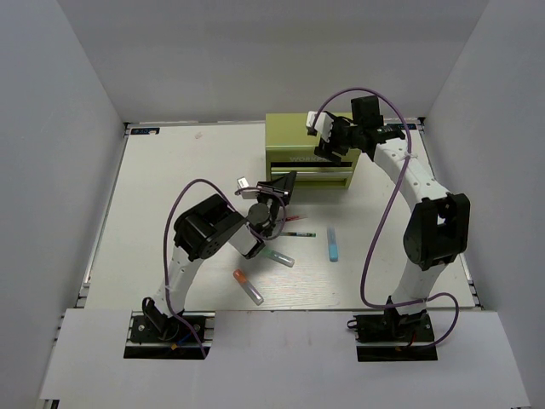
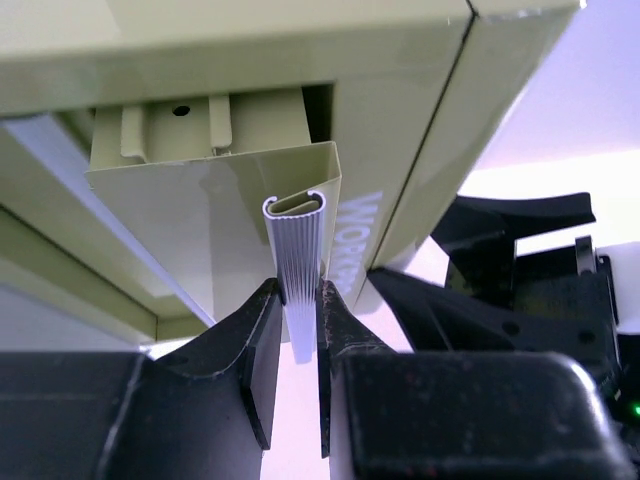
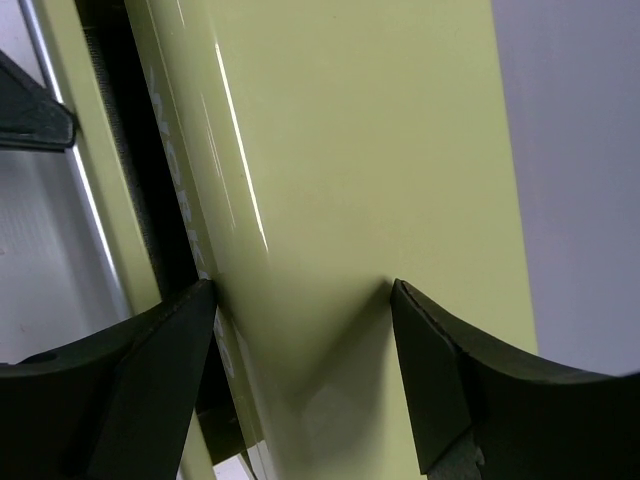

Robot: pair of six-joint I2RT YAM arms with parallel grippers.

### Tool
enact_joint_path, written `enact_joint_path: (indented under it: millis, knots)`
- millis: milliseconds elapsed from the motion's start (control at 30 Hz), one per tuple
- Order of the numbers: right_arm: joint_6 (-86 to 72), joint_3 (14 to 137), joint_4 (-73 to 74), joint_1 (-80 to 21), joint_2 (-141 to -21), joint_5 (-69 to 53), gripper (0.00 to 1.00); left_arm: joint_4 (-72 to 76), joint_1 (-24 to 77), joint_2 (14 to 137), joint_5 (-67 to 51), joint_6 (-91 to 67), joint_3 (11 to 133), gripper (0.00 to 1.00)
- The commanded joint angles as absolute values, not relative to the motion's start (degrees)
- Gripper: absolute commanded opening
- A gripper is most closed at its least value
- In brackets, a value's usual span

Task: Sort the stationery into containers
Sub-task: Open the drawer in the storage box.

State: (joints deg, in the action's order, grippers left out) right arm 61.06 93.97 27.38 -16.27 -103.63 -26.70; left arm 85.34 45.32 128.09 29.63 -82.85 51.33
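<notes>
White counter (image 1: 170,170): left claw (image 2: 298,310) pinches the drawer handle (image 2: 296,250) of the olive-green tool chest (image 1: 289,132), right claw (image 3: 300,300) spread wide against its top, stationery such as the light-blue marker (image 1: 333,244) lying loose at the chest's 6 o'clock, nearer the left claw.

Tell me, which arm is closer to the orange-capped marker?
Left. The left arm clamps the chest's drawer handle, beyond the orange-capped marker; the right arm, jaws open, is at the chest's top, farther back.

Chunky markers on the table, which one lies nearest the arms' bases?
The orange-capped marker: it lies closest to the near edge, while the green-capped marker and light-blue marker sit farther toward the chest.
</notes>
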Motion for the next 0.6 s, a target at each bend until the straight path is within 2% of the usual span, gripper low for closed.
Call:
enact_joint_path:
  millis: [0, 333, 433, 500, 567]
  knots:
    - [59.0, 96.2, 26.7, -16.3, -106.0, -24.3, 0.73, 93.5, 45.9, 128.3, 32.3, -80.9, 46.4, 0.0]
    - [57.7, 95.9, 26.3, -16.3, -106.4, -23.8, 0.73, 94.4, 48.9, 122.8, 32.6, -80.9, 38.5, 0.0]
    - [57.1, 95.7, 26.3, -16.3, -106.3, -24.2, 0.79, 96.4, 49.4, 123.5, 32.6, -80.9, 38.5, 0.0]
    - [57.0, 95.4, 26.3, -16.3, -105.7, -24.7, 0.81, 97.1, 49.4, 123.5, 33.1, -80.9, 38.5, 0.19]
    - [57.2, 94.4, 26.2, -16.3, -104.9, -25.7, 0.87, 96.2, 49.4, 123.5, 32.4, -80.9, 38.5, 0.46]
